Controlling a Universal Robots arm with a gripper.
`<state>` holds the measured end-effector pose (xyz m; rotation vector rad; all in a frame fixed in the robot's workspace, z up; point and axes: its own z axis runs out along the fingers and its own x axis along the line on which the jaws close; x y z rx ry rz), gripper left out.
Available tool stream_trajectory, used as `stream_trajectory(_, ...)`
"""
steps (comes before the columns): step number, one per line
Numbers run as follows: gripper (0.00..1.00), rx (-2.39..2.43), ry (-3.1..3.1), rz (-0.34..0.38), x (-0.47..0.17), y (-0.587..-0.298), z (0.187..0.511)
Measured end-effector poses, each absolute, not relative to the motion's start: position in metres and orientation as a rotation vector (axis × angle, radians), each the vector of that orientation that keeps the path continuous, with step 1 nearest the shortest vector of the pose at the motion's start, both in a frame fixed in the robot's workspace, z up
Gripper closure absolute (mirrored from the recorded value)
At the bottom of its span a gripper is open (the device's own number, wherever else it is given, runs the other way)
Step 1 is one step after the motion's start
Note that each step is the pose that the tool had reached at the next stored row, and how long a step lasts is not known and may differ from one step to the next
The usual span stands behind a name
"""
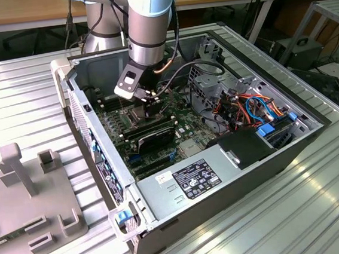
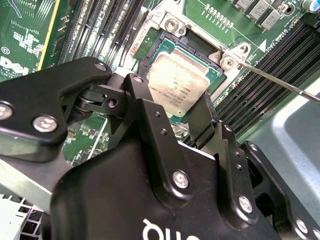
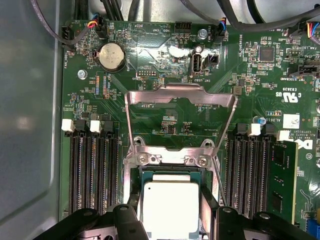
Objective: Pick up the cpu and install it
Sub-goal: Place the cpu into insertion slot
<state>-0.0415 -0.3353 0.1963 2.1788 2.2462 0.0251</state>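
Hand (image 2: 174, 90) pinching cpu (image 2: 177, 80) edges over socket (image 2: 192, 47); frame (image 3: 210, 97) hinged open.

We see the cpu (image 3: 170, 200) sitting in the socket (image 3: 150, 172), with the claw (image 3: 171, 212) closed on two of its sides. The metal frame (image 3: 180, 97) is swung open beyond it. Memory slots (image 3: 95, 170) flank the socket, and a coin battery (image 3: 111, 55) sits on the green board (image 3: 150, 30) past the frame.

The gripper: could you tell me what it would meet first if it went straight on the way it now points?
Most likely the socket on the green board: the gripper points down at it, with the cpu at its tip. Whether the cpu already rests in the socket is unclear.
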Motion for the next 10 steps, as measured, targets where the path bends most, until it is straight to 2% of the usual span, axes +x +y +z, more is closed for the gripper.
stream_trajectory(10,0.45,2.179,2.246,0.025,-0.0415,-0.3353,0.1965)
